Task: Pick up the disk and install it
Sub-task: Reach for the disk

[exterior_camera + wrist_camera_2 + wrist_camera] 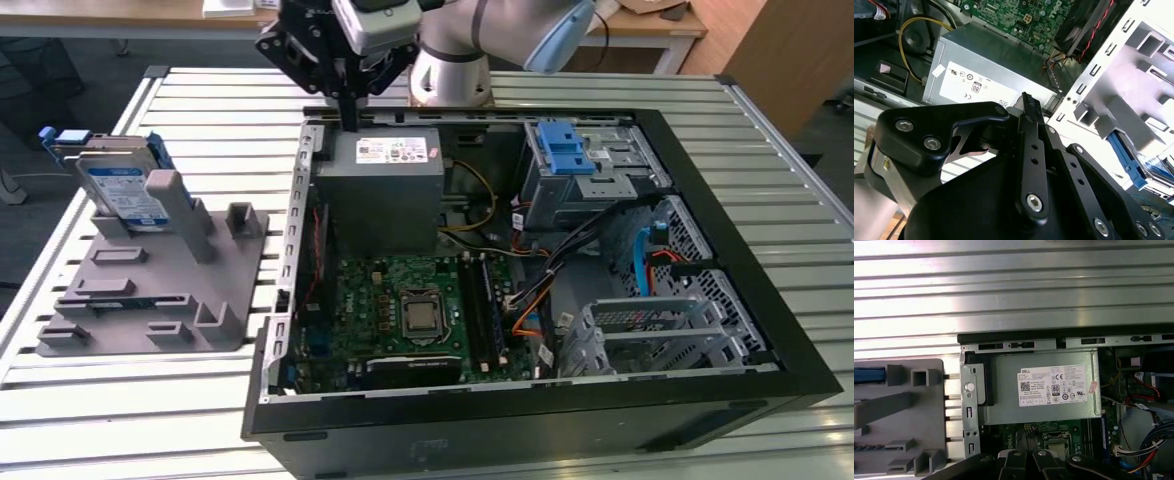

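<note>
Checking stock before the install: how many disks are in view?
1: the disk stands on edge in the grey holder, at the exterior view's left, outside the computer case. Another may be hidden behind it.

Flat rectangular silver disk (118,190), white-and-blue labelled and framed in a blue plastic carrier, is standing on edge in a grey plastic stand (147,290), outside the open black computer case (534,425) I am hovering over.

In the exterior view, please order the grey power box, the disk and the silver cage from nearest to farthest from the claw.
1. Grey power box: just below the claw.
2. Disk: on the stand, exterior view's left.
3. Silver cage: inside the case, exterior view's right.
</note>
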Robot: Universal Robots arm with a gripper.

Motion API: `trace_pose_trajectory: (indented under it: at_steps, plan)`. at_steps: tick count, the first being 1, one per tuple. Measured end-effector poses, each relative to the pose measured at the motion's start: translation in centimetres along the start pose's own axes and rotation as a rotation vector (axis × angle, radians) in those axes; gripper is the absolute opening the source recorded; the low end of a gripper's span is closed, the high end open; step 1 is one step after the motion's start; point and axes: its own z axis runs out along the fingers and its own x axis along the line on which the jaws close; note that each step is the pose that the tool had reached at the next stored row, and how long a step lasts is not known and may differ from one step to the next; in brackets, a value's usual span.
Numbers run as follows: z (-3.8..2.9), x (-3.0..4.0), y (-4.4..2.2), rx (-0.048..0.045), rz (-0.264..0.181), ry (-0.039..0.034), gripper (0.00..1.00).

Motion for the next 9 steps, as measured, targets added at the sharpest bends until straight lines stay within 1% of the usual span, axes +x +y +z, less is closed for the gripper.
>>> trace_pose_trajectory:
  at_steps: [9]
  plan:
    - [0.01, 0.69, 0.00, 0.0000, 0.000, 0.0001, 0.11]
